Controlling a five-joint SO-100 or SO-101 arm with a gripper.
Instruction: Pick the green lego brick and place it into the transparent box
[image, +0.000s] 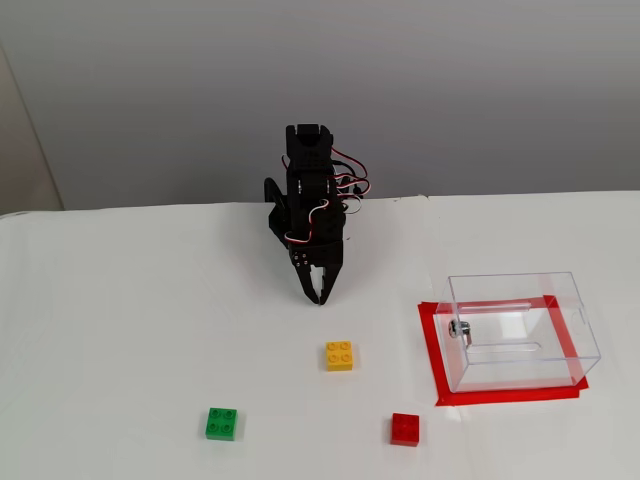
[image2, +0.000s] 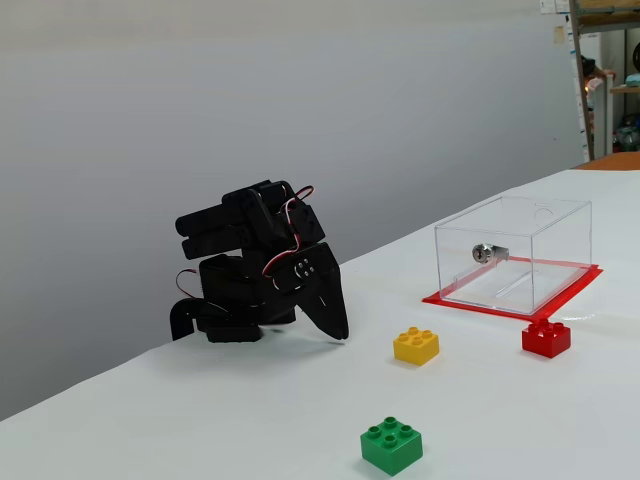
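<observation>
We see the arm folded low at the back of the table, so the task looks not yet begun. The gripper (image: 319, 296) points down to the cloth and holds nothing; its jaws seem closed or nearly closed, though from here we cannot tell for sure. The green brick (image: 222, 423) lies alone at the front, well apart from the gripper, with the yellow brick (image: 339, 356) just in front of the jaws and the red brick (image: 405, 429) further right. The clear box (image: 520, 330) stands on red tape at the right. Next, we judge the arm must reach forward past the yellow brick, open, and come down over the green one.
</observation>
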